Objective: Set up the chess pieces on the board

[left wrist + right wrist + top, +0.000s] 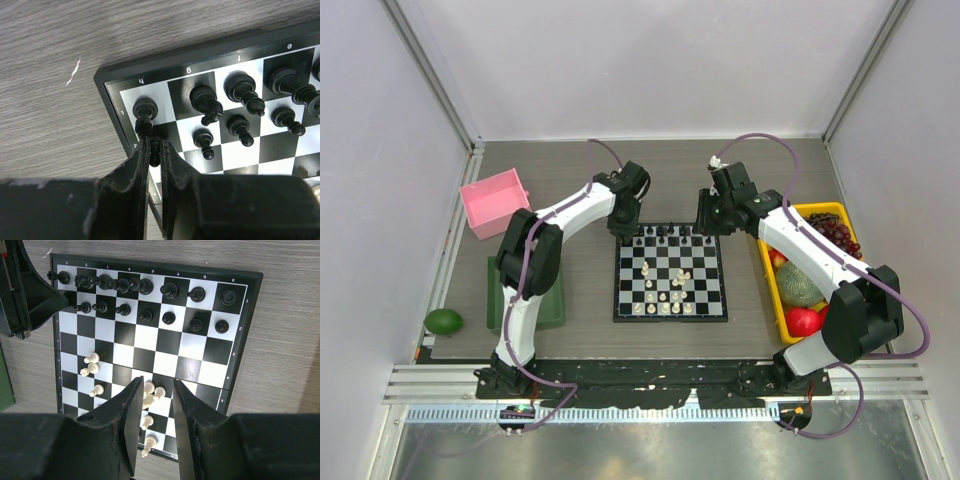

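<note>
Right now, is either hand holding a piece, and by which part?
The left hand pinches a black pawn by its sides near the corner of the board; how high up cannot be told. The right hand is open and holds nothing.

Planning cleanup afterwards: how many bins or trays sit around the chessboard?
3: a pink bin far left of the board, a green tray near left, and a yellow bin holding fruit to the right. None looks hidden.
</note>
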You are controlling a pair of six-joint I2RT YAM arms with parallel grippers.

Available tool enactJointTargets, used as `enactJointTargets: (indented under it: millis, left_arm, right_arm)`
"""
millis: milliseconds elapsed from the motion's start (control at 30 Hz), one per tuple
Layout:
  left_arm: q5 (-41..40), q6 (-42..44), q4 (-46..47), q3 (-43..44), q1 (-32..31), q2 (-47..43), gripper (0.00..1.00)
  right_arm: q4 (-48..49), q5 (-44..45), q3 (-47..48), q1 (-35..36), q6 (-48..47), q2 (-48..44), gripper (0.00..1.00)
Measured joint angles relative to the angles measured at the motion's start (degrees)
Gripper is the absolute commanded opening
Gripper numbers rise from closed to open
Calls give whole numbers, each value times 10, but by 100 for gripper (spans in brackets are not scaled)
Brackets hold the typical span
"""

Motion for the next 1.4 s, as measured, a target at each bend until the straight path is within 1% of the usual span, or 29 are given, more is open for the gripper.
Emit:
enactJointTargets:
  millis: [67,467,700,833,1000,1133,1400]
  left_arm:
    - [3,0,0,0,0,0,24]
    - [10,0,0,0,0,1,30]
    - [9,0,2,-4,0,-1,38]
    - [4,0,2,-14,0,-14,41]
    - [-9,-1,3,-27,0,-56,42]
    - [-21,-1,11,-55,0,-111,44]
    - [-36,-1,45,-164,0,-255,56]
  right_arm:
    - [0,0,0,0,0,0,36]
    - [0,0,-3,0,0,0,36]
    - [0,0,-4,0,0,0,36]
    - [0,-2,-4,0,0,0,39]
    - [1,-11,-8,0,0,2,40]
    - [5,-21,-15,0,0,13,43]
    - [4,-42,-17,20,-6,74,44]
